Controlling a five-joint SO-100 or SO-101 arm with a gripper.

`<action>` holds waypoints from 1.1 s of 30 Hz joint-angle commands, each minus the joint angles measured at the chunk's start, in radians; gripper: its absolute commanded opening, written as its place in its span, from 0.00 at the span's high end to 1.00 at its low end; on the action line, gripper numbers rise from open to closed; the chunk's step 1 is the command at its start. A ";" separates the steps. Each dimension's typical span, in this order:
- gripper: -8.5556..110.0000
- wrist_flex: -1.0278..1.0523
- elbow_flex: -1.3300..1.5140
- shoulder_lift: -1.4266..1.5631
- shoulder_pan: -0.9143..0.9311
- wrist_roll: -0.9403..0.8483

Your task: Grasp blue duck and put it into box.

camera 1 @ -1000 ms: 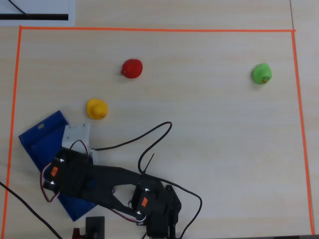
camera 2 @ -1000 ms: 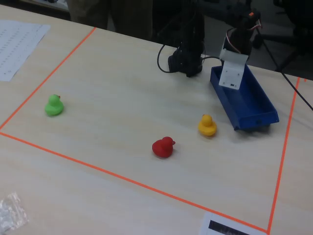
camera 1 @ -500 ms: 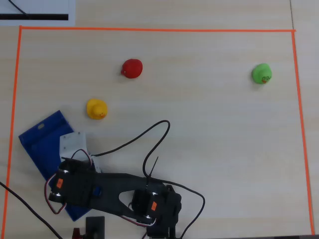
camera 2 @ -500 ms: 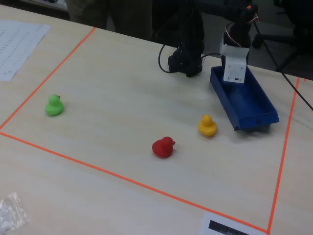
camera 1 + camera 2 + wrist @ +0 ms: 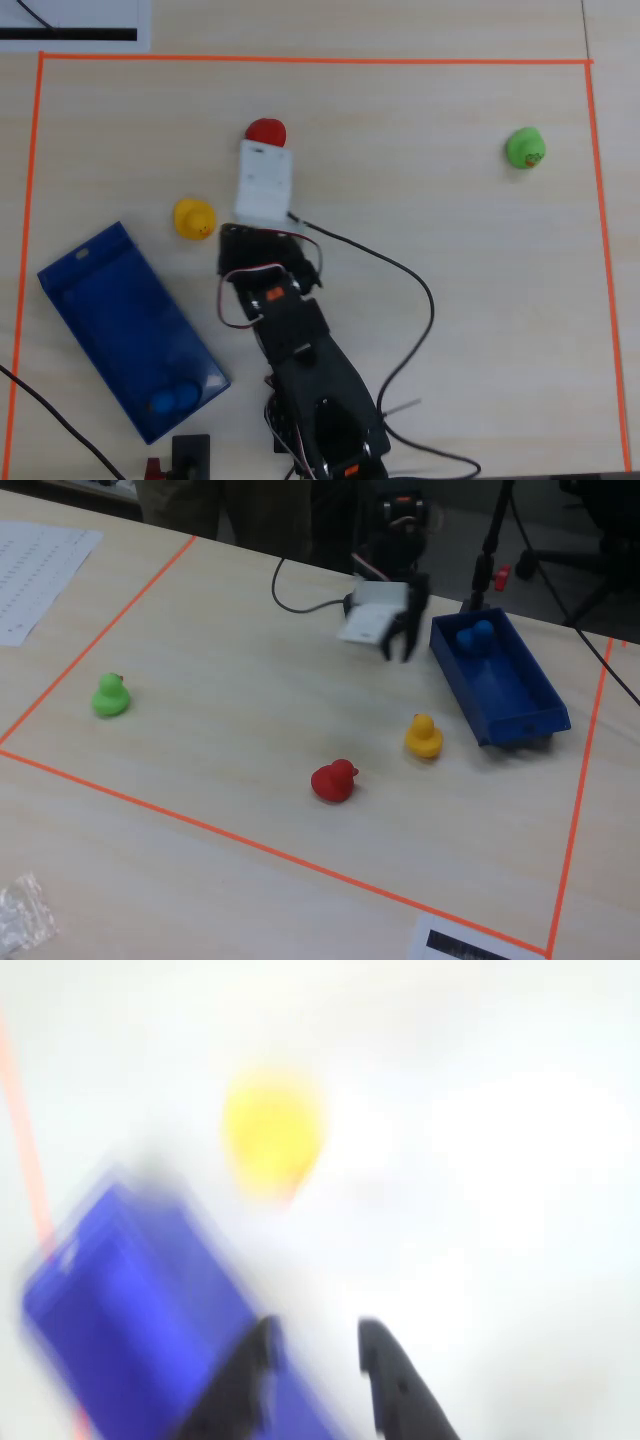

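Note:
The blue duck [image 5: 172,400] lies inside the dark-blue box [image 5: 110,300], at the box's end nearest the arm's base. In the fixed view the blue duck [image 5: 475,635] sits at the far end of the box [image 5: 505,695]. My gripper [image 5: 397,645] hangs above the table just left of the box in that view, open and empty. The wrist view is blurred; my gripper [image 5: 318,1345] shows its two dark fingers apart, with nothing between them, over the edge of the box [image 5: 130,1290].
A yellow duck [image 5: 194,218] stands near the box's tab end and shows in the wrist view [image 5: 272,1130]. A red duck [image 5: 266,131] sits beyond my wrist, a green duck [image 5: 525,148] far right. Orange tape [image 5: 300,60] borders the area. A black cable [image 5: 420,290] trails from the arm.

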 commanded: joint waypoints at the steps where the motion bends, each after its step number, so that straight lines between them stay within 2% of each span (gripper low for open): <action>1: 0.93 -0.348 0.390 0.374 0.310 -0.104; 4: 0.93 -0.399 0.584 0.549 0.388 -0.166; 9: 0.93 -0.324 0.810 0.795 0.442 -0.207; 13: 0.93 -0.172 0.819 0.827 0.456 -0.218; 18: 0.93 0.149 0.819 0.827 0.433 -0.402; 20: 0.93 0.252 0.819 0.827 0.419 -0.420; 33: 0.92 0.253 0.821 0.828 0.425 -0.411</action>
